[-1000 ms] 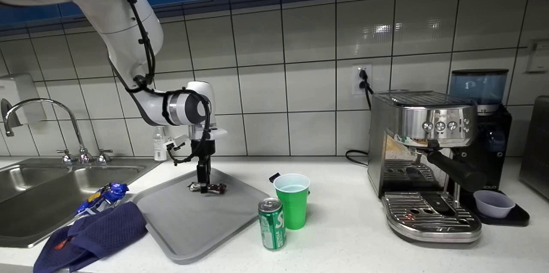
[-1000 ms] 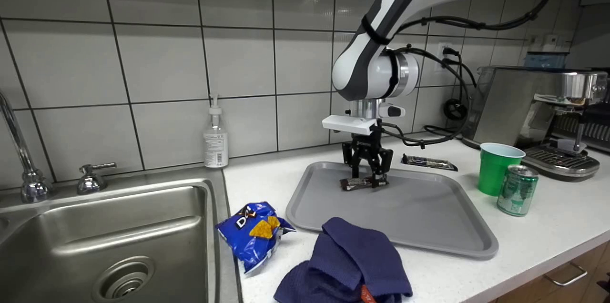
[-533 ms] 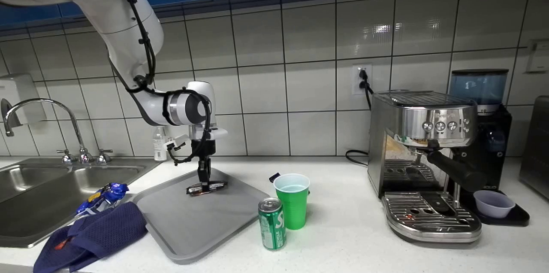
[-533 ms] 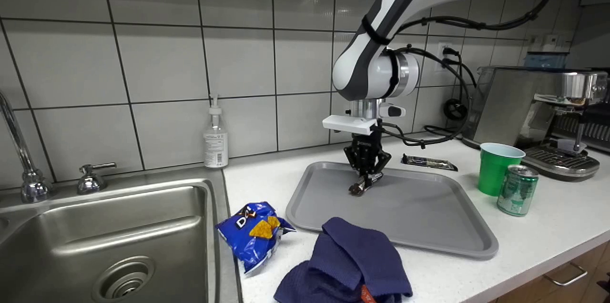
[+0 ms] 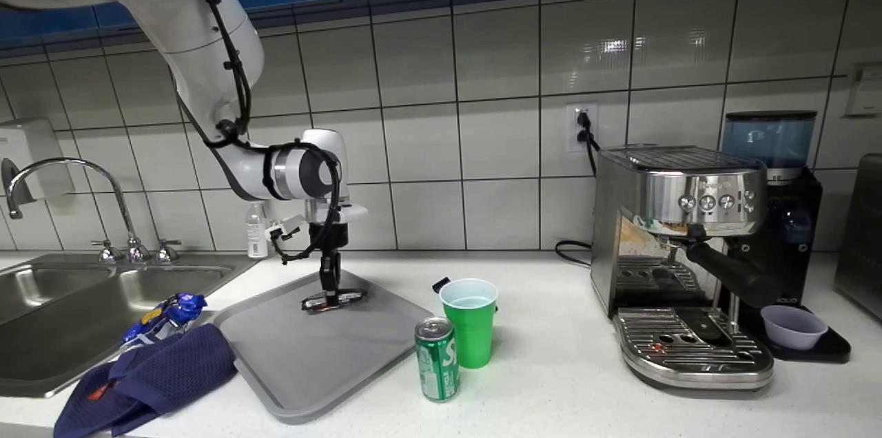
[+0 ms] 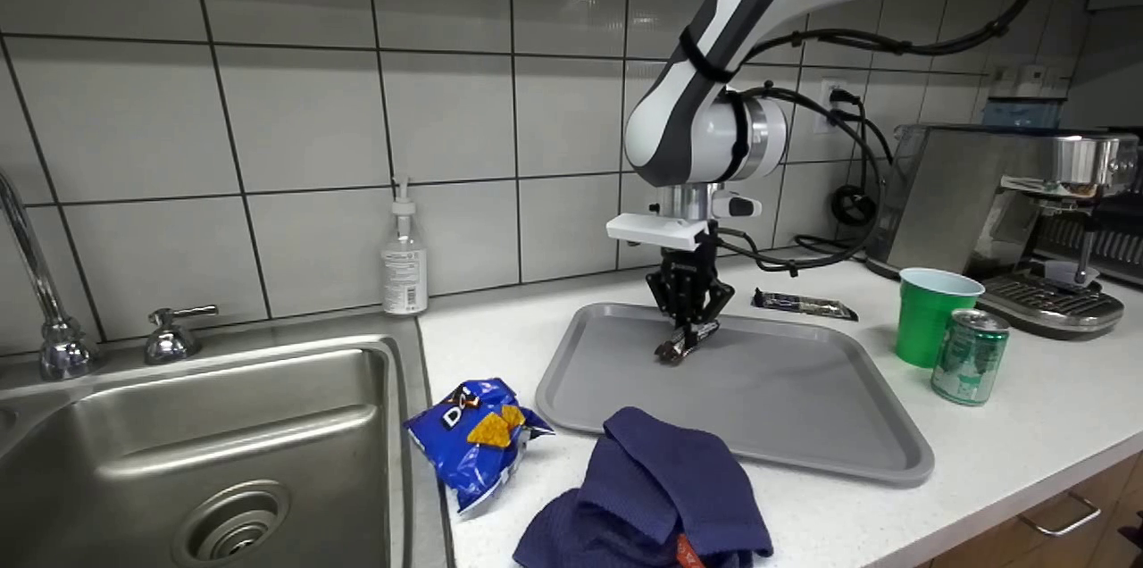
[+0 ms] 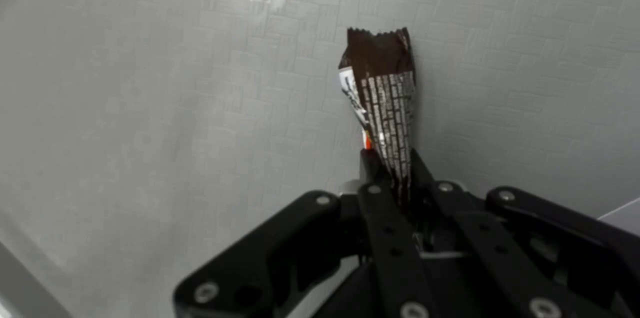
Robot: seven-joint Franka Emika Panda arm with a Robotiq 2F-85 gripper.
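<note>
Wrist view: the gripper (image 7: 391, 159) sits toward six o'clock, its fingers pressed together on a wrapped bar (image 7: 384, 88) and pinching it between them. From the fingertips the brown and silver wrapper points toward twelve, its long axis in line with the gripper in this view, the crimped far end flaring wider than the pinched part. The near end is hidden among the fingers. Beneath lies the grey tray (image 7: 225, 108); whether the bar touches it, I cannot tell.

In an exterior view, the bar (image 6: 670, 353) slants from eight o'clock to two, dark end toward eight, and the only arm (image 6: 663, 126) leans down from about one. Measured from the gripper there, a second packet (image 6: 804, 304) lies off the tray between two and three, a green cup (image 6: 929, 322) and a can (image 6: 971, 363) stand near three, a blue chip bag (image 6: 478, 443) lies toward eight and a navy cloth (image 6: 679, 488) toward six.
</note>
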